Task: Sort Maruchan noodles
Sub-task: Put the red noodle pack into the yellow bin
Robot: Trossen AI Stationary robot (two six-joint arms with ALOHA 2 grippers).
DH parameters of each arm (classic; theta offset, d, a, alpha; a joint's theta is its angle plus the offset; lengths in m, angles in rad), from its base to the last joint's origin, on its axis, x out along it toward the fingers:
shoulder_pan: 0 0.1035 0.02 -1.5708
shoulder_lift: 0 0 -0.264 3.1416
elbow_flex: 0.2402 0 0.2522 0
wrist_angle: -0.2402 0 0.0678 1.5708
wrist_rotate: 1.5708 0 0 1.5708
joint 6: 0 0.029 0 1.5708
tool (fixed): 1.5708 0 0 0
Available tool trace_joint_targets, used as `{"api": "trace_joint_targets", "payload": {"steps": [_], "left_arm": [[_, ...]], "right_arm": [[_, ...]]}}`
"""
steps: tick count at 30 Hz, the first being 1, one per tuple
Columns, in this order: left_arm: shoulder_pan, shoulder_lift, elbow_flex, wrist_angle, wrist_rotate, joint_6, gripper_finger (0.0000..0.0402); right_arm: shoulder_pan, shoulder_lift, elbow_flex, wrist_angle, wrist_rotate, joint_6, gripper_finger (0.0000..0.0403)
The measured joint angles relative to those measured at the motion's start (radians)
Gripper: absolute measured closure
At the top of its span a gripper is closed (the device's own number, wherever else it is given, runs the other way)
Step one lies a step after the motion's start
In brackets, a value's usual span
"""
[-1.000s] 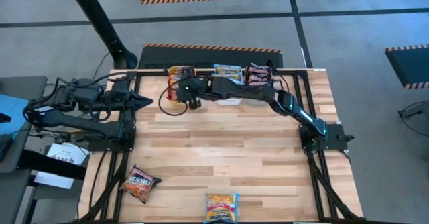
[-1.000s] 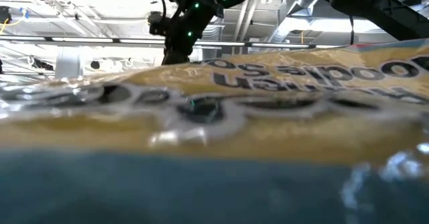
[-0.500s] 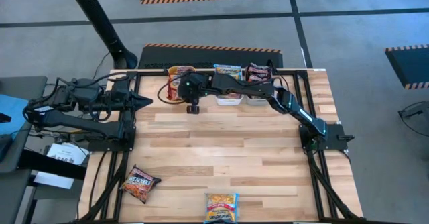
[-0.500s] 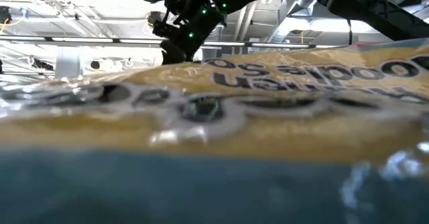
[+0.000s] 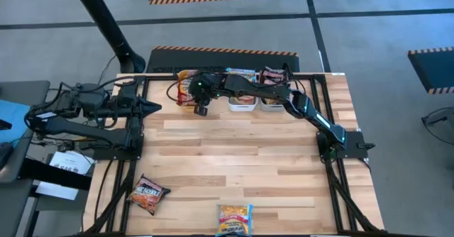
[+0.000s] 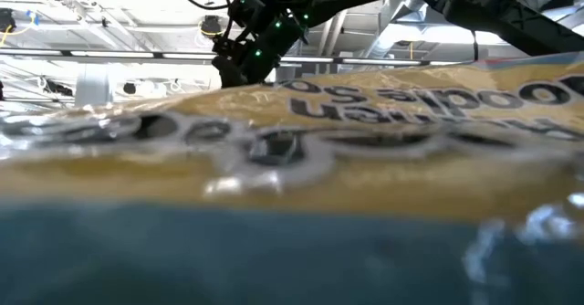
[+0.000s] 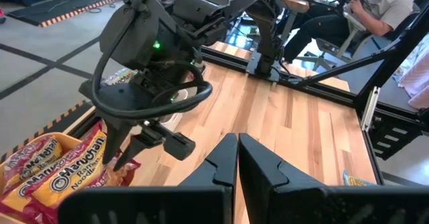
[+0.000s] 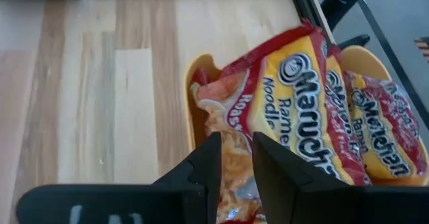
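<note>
Most of the sorting looks done. Crinkly orange-yellow Maruchan noodle packets [image 8: 315, 110] are stacked in the small orange plastic bin [image 8: 192, 103] at the far edge of the wooden desk [image 5: 234, 152], with more packets in the white bin [image 5: 242, 103] and grey bin [image 5: 271, 103] beside it. The right gripper [image 5: 201, 109] is held over the orange bin, fingers partly spread; whether a packet is pinched cannot be told. The left gripper [image 7: 238, 150] is parked well left of that bin, fingers pressed together. Two packets remain: a dark-red one [image 5: 147, 194] and a yellow one [image 5: 234, 219], both well apart from the bins.
</note>
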Motion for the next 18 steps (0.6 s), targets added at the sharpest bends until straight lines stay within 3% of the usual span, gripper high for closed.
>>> {"api": "trace_joint_targets", "payload": {"steps": [18], "left_arm": [[0.000, 0.000, 0.000, 0.000, 0.002, -0.001, 0.0401]], "right_arm": [[0.002, 0.000, -0.045, 0.029, 0.003, 0.067, 0.0294]]}}
